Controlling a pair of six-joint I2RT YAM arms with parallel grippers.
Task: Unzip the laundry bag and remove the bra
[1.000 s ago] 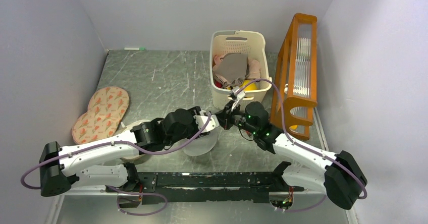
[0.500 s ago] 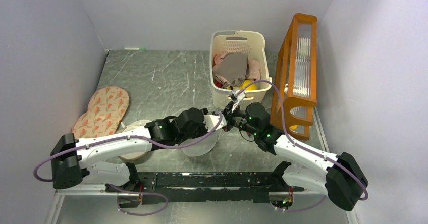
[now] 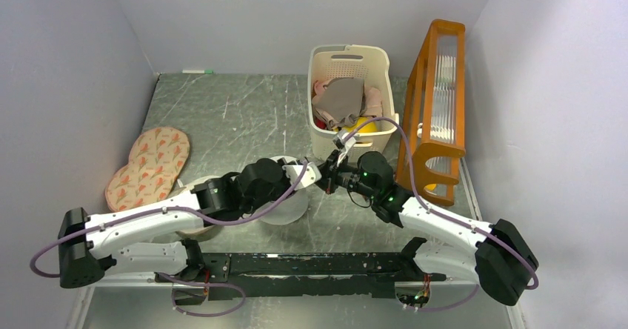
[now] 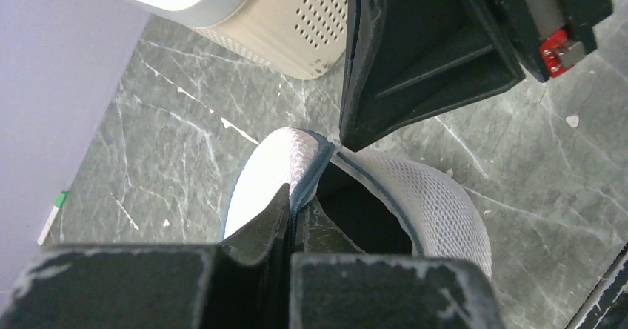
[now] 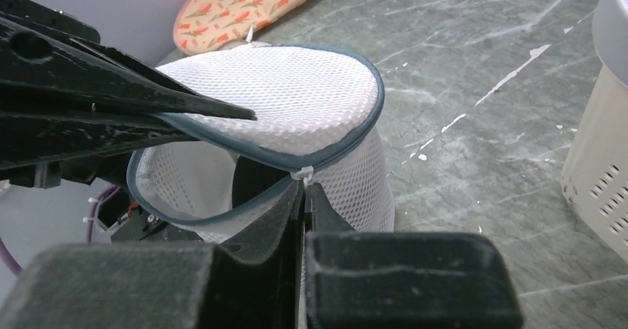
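Both arms meet at the middle of the worktop (image 3: 237, 114), right over the laundry bag (image 5: 296, 99), which sits just in front of the cream basket (image 3: 374, 62). The left end effector (image 4: 295, 207) is clenched on the bag's dark zip rim, fingers pinched tight with white mesh caught between them. The right end effector (image 5: 304, 195) is clamped too, on the zip pull right beside the left one's hold, a small white tab sitting just above its fingertips. Beside the two grips the bag gapes open, its round mesh flap lifted and tilted up like a lid. There's a dark shape (image 4: 363, 218) down inside the opening — whether that's the bra, I cannot tell from here. Off to the left, the pink patterned pads (image 3: 148, 166) lie flat near the wall, well apart from the action, and the orange rack (image 3: 437, 84) leans against the right wall beside the basket.
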